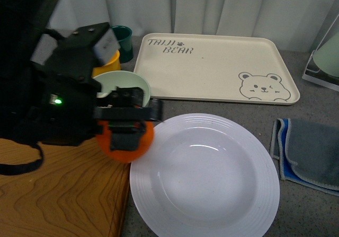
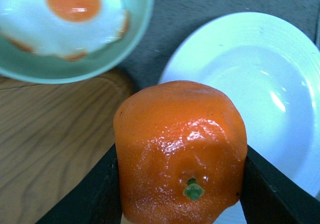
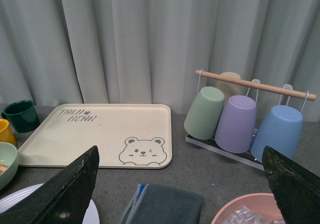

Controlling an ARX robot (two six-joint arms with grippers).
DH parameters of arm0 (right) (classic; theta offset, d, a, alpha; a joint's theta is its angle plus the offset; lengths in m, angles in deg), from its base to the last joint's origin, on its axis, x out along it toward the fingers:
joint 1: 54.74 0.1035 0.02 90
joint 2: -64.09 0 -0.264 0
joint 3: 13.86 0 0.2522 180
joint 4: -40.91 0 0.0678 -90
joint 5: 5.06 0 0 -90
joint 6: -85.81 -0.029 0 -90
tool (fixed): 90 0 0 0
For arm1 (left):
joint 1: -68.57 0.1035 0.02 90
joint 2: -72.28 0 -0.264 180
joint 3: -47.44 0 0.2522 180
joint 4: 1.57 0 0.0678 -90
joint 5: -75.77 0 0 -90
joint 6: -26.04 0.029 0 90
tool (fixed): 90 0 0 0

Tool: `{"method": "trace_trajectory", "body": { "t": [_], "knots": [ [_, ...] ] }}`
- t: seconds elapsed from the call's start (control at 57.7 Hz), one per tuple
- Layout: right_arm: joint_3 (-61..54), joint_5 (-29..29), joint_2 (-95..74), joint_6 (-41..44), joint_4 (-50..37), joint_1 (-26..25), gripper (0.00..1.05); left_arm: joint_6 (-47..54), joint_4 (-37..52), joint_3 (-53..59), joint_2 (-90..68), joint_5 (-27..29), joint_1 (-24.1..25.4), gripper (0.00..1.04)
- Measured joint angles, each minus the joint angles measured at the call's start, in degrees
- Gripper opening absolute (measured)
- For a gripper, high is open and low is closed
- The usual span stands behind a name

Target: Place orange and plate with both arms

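Note:
My left gripper (image 1: 127, 133) is shut on the orange (image 1: 114, 147), a lumpy bright mandarin with a green stem dot; in the left wrist view the orange (image 2: 180, 154) fills the space between the black fingers (image 2: 92, 194). It hangs just above the wooden board, at the left rim of the plate (image 1: 159, 200). The plate is large, round, white and deep, and also shows in the left wrist view (image 2: 280, 83) and, as a sliver, in the right wrist view (image 3: 20, 196). My right gripper (image 3: 182, 194) is open and empty, high over the table, and out of the front view.
A pale green bowl (image 1: 139, 83) with a fried egg (image 2: 75, 13) sits behind my left gripper, beside a yellow-orange mug (image 1: 108, 64) and a dark green mug (image 1: 123, 42). The cream bear tray (image 1: 212, 67) lies behind the plate. A grey cloth (image 1: 310, 152), a cup rack (image 3: 240, 116) and a pink bowl (image 3: 245, 211) are right.

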Motion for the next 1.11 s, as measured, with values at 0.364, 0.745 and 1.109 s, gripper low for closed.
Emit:
{"method": "trace_trajectory", "body": {
  "t": [0.364,0.745,1.109],
  "knots": [
    [0.00,0.00,0.00,0.00,0.00,0.02,0.95,-3.67,2.86,-6.40,-11.78,1.14,-11.65,0.52],
    [0.00,0.00,0.00,0.00,0.00,0.00,0.95,-3.45,2.49,-10.47,-16.66,1.77,-11.45,0.90],
    [0.00,-0.02,-0.02,0.00,0.00,0.00,0.95,4.87,32.61,2.32,-7.08,26.75,-8.81,0.83]
  ]
}}
